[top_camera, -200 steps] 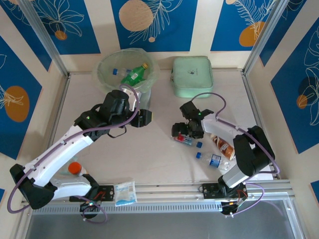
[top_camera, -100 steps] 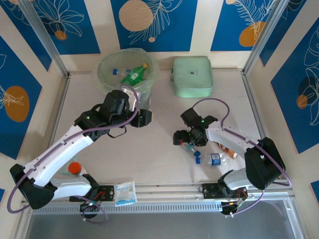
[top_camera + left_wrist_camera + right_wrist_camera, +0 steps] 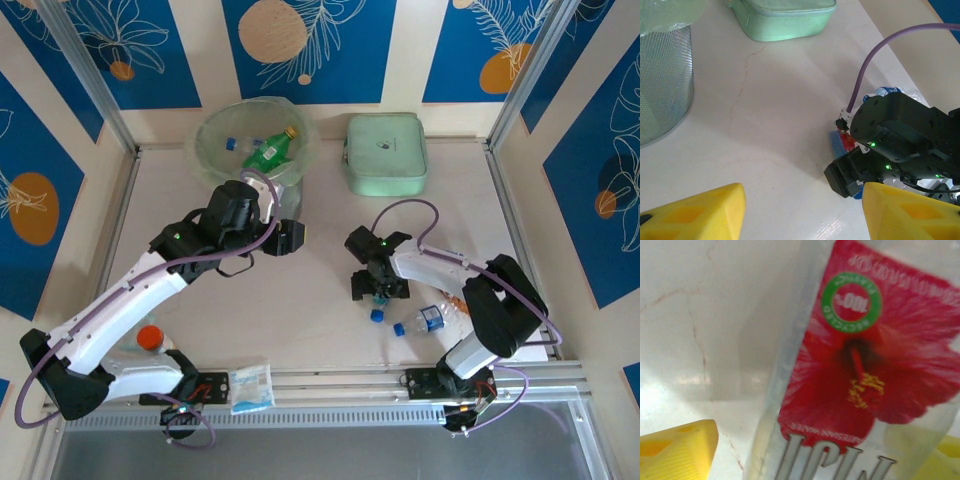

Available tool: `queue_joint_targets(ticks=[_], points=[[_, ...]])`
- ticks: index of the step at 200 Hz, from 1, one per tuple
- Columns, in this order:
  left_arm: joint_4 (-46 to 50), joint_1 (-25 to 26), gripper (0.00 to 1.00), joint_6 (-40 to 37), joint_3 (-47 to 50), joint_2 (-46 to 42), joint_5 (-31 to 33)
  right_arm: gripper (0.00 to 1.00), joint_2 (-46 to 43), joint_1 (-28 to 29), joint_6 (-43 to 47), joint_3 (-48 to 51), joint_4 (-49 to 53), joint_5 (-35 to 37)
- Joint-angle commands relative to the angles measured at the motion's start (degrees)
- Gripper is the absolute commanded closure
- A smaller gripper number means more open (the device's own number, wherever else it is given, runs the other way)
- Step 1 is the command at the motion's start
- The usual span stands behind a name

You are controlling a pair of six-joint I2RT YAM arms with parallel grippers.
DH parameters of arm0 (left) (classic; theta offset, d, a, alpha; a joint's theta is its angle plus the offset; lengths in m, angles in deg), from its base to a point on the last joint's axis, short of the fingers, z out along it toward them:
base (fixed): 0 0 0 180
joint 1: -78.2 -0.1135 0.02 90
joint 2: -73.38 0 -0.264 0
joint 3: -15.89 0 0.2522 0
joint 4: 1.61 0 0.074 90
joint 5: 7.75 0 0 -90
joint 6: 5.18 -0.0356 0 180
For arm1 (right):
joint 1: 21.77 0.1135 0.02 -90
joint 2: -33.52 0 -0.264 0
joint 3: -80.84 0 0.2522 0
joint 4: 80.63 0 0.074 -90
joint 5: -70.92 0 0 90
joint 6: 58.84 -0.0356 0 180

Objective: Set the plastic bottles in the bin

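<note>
Nearest the arm bases, a flat white-and-blue printed packet [image 3: 252, 387] lies at the near edge of the pale surface [image 3: 320, 330]. An orange-capped bottle [image 3: 150, 337] sits beside the left arm. Further right, a clear bottle with a blue label [image 3: 428, 320] lies on its side.

Just beyond it, the right gripper [image 3: 379, 291] has swung round since half a second ago. Its wrist now sits further left, and its elbow has drawn in from the right edge. The yellow fingers [image 3: 677, 450] are spread to either side of a clear plastic bottle with a red hibiscus label [image 3: 860, 365], which lies on the surface. A gap shows between the left finger and the bottle, so nothing is clamped.

The left gripper [image 3: 287, 238] has not moved over the past second. It hangs mid-surface with its fingers [image 3: 695, 210] wide apart and empty.

Behind it stands the round pale-green translucent bin [image 3: 215, 160], with a green bottle [image 3: 270, 152] and a blue-capped one [image 3: 232, 143] inside. To its right lies a flat mint-green rectangular case [image 3: 386, 152].
</note>
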Motion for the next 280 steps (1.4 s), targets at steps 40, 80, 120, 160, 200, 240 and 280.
queue_joint_targets(ticks=[40, 80, 120, 160, 200, 240, 280], points=[[0.76, 0.31, 0.36, -0.87, 0.48, -1.05, 1.86, 0.32, -1.7, 0.92, -2.31, -2.39, 2.79, 4.72], [0.55, 0.37, 0.36, -0.86, 0.92, -1.25, 1.67, 0.24, 0.07, 0.31, -2.44, -2.27, 2.67, 3.63], [0.99, 0.32, 0.36, -1.03, 0.92, -1.95, 2.04, 0.29, 1.83, 0.64, -4.04, -1.77, 2.26, 3.61], [1.24, 0.28, 0.37, -1.13, 0.95, -2.25, 2.6, 0.36, -1.47, 1.22, -3.94, -2.66, 3.84, 4.97], [1.19, 0.27, 0.36, -0.62, 1.8, -3.07, 5.87, 0.42, -8.17, 2.24, -2.03, -7.48, 6.04, 6.14], [2.24, 0.11, 0.36, -0.63, 1.45, -4.32, 8.59, 0.44, -14.47, 2.41, 1.38, -17.16, 7.75, 6.14], [6.77, -2.9, 0.37, 4.08, 2.15, -5.92, 19.35, 0.45, -14.54, 2.72, 7.72, -34.25, 3.57, 3.26]])
